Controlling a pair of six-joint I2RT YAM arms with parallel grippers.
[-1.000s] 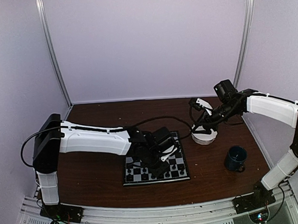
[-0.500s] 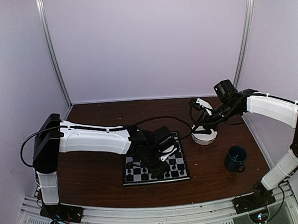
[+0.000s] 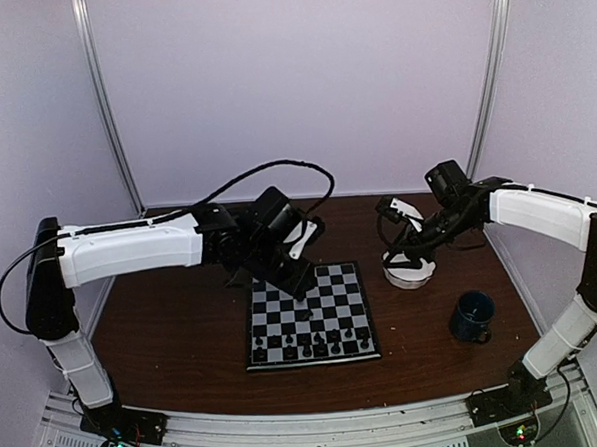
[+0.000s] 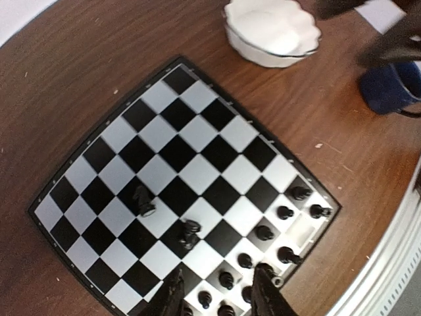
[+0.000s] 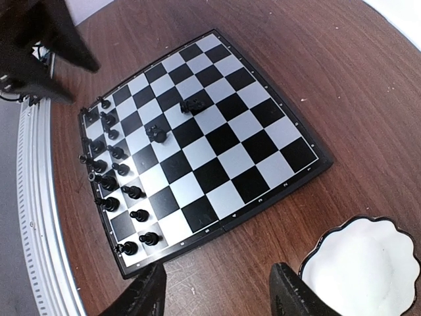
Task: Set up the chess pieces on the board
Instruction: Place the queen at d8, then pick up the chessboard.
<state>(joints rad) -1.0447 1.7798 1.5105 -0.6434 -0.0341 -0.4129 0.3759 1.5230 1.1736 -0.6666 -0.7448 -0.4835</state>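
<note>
The board [image 3: 337,292] lies on the brown table in front of the arms. Several black chess pieces [image 3: 307,349] stand in two rows along its near edge. Two more pieces [image 4: 143,201] stand apart toward the board's middle. My left gripper [image 3: 293,279] hangs open and empty above the middle of the board's far edge; in the left wrist view its fingers [image 4: 172,293] frame the near rows on the board [image 4: 197,174]. My right gripper [image 3: 395,248] is open and empty above the bowl. In the right wrist view it [image 5: 217,299] looks down on the board [image 5: 223,158] and the rows of pieces [image 5: 108,171].
A white scalloped bowl [image 3: 409,271] stands right of the board, under my right gripper; it looks empty in the left wrist view [image 4: 273,29]. A dark blue mug [image 3: 472,315] stands further right, nearer the table's front. A metal rail runs along the near edge.
My left arm has lifted off the middle of the board and pulled back to its far edge, uncovering it. The right arm has barely moved.
</note>
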